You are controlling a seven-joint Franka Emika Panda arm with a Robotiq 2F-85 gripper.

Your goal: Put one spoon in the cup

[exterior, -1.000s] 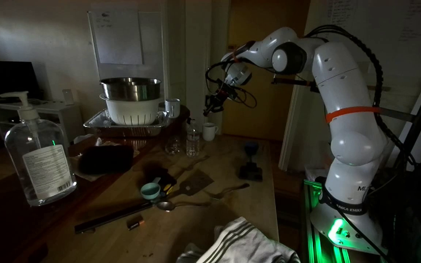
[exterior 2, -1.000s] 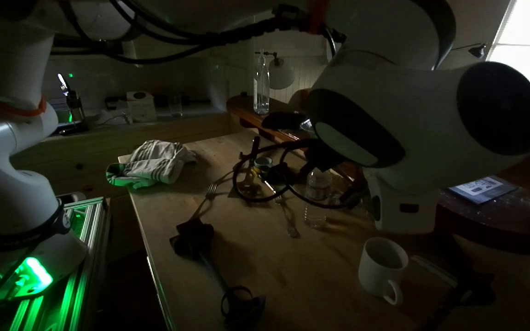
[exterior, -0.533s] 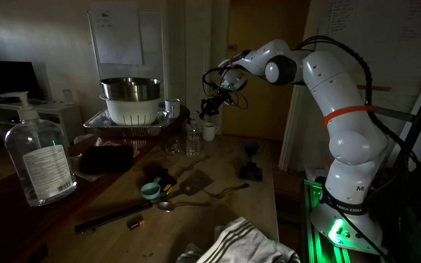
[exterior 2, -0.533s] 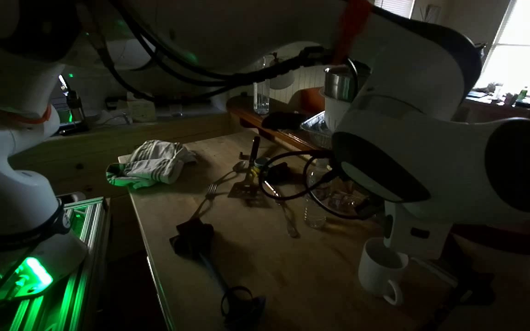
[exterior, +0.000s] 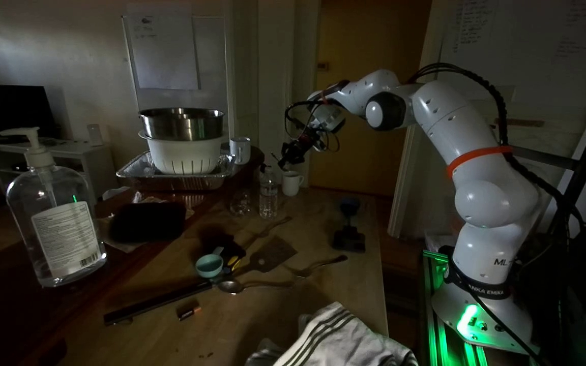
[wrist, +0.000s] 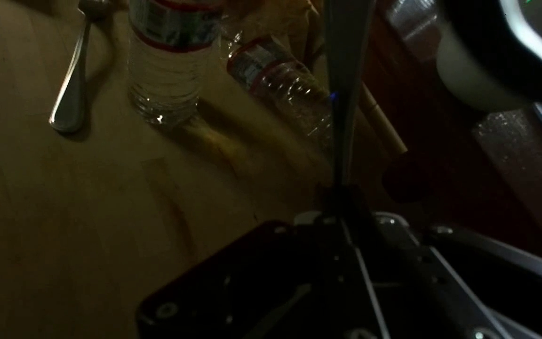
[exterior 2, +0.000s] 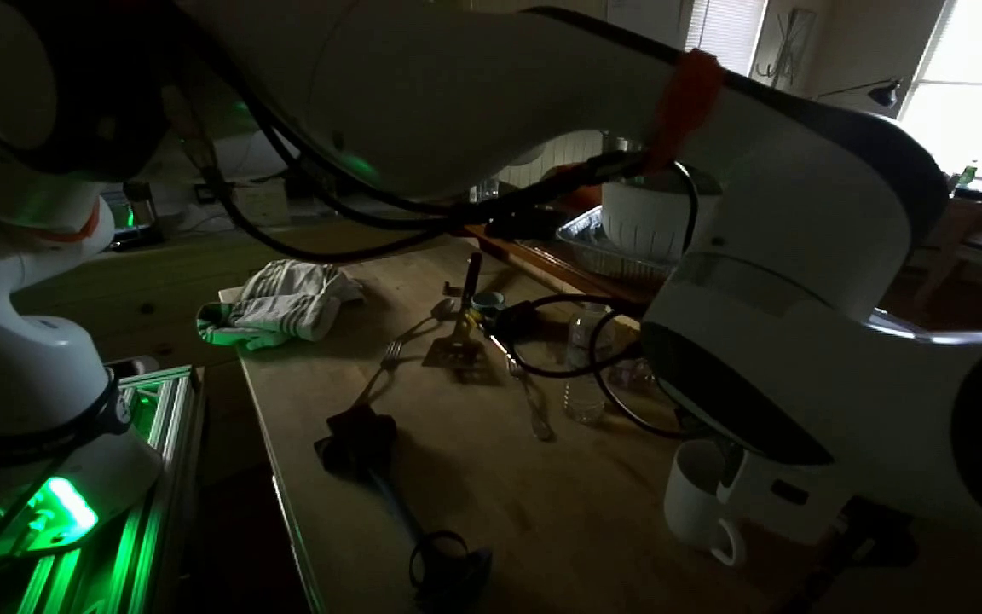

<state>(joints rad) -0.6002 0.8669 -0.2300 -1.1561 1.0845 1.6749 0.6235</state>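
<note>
Metal utensil (wrist: 346, 80) pinched tight in claw (wrist: 341, 193), nr mug (exterior: 291, 185), teal cup (exterior: 209, 266) well apart, inside tbl edge (exterior: 381, 300)

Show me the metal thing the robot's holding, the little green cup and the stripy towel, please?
Held utensil (wrist: 346, 84): in the wrist view, probably on its handle.
Teal cup (exterior: 209, 267): in an exterior view, on its round bowl.
Striped towel (exterior 2: 291, 303): in an exterior view, on its folded middle.

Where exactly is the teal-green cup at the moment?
In an exterior view, the teal-green cup is left of centre, just beyond the long black handle, above and left of the lying spoon's bowl.
</note>
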